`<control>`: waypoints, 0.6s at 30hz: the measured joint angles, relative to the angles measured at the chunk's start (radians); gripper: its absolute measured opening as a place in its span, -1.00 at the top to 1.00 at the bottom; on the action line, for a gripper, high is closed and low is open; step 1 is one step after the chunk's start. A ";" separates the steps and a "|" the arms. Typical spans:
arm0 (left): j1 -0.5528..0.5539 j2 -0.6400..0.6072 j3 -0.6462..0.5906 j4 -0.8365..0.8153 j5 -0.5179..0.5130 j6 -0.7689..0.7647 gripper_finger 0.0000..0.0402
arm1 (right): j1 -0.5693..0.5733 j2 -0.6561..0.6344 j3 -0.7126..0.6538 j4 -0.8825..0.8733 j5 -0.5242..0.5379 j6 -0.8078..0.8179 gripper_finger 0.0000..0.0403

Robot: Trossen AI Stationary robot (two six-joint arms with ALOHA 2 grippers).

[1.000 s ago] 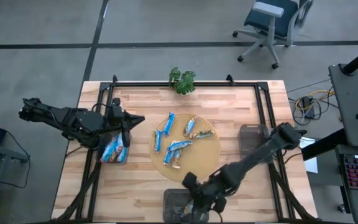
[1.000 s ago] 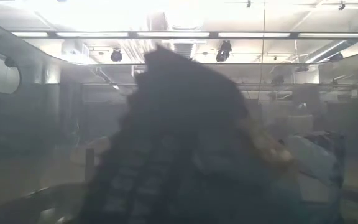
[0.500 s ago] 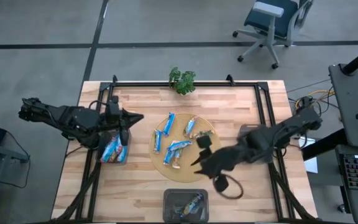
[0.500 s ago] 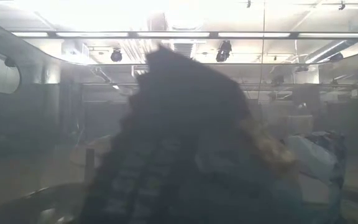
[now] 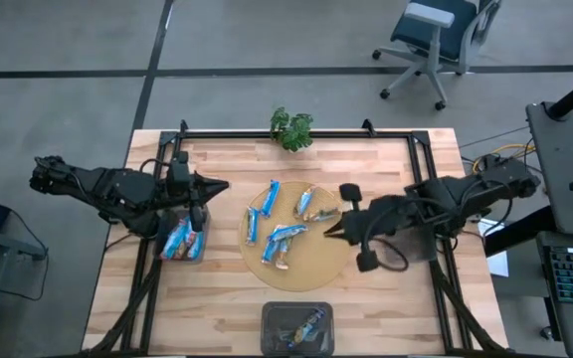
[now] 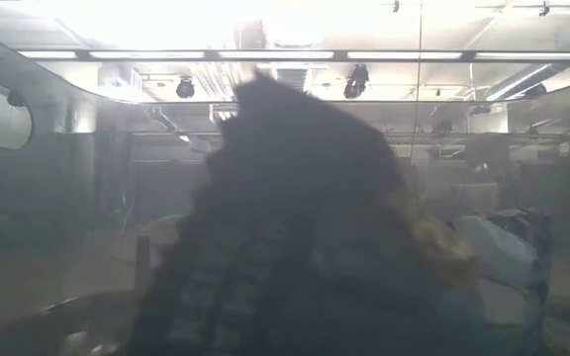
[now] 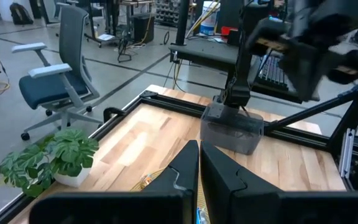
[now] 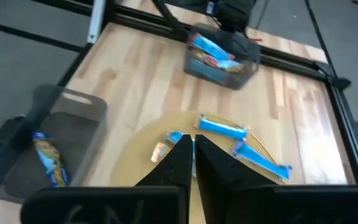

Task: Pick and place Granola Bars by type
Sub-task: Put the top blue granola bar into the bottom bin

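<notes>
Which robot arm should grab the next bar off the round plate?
Probably the left. The right gripper hangs shut at the round plate's edge beside the bars; the left gripper waits shut near its bin.

A: Potted plant (image 5: 291, 128) at the wooden table's (image 5: 227, 308) far edge, centred. What lies round it?

B: Office chair (image 5: 434, 36) on the floor beyond the plant, well apart. Round tan tray (image 5: 318, 261) mid-table, nearer than the plant. Grey bin (image 5: 297, 326) at the near edge.

grey floor (image 5: 267, 35), blue office chair (image 5: 434, 35), ceiling strip lights (image 6: 295, 54)
</notes>
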 joint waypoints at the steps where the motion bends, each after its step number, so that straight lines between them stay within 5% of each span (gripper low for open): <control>1: 0.000 0.000 0.000 0.000 0.000 0.001 1.00 | -0.013 -0.020 -0.029 0.016 0.001 0.001 0.96; 18: 0.000 0.000 0.000 0.037 0.004 0.113 1.00 | -0.181 -0.436 -0.639 0.646 0.005 0.076 0.96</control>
